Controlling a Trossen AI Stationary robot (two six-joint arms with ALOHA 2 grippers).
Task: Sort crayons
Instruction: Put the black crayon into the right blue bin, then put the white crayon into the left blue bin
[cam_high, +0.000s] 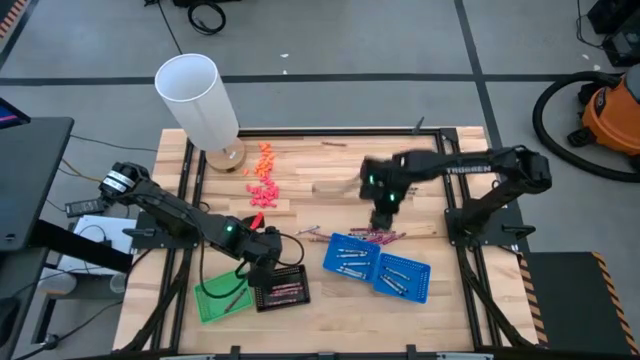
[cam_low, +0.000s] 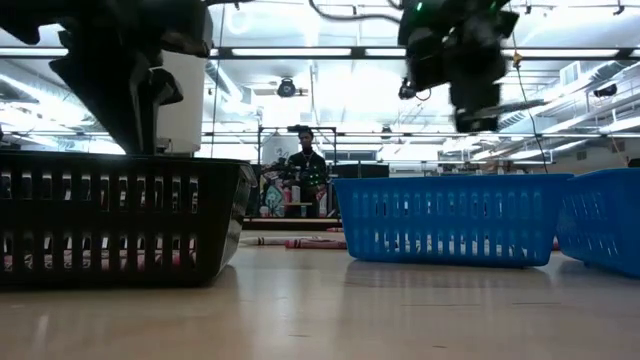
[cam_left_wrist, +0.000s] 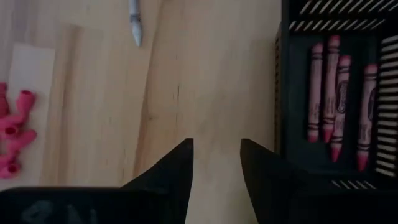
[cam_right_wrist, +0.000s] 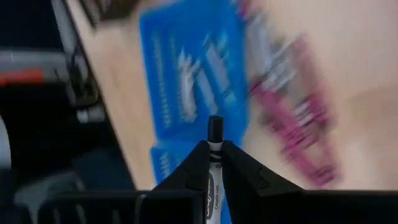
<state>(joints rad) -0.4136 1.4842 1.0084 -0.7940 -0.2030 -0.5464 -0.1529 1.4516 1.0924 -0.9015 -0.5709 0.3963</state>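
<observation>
Two dark arms (cam_high: 180, 212) (green lights, white "TROSSEN" lettering)

A grey concrete floor (cam_high: 340, 40) marked with dark lines runs all round the light wooden plank worktop (cam_high: 330, 320). An orange and black shop vacuum (cam_high: 612, 112) with a thick black hose (cam_high: 545, 110) sits on the floor at one corner. A dark screen (cam_high: 25, 180) stands off the opposite side. Across the room, long ceiling strip lights (cam_low: 300, 52) glow over exposed pipes, and a person (cam_low: 305, 170) stands at a cluttered bench far behind.
</observation>
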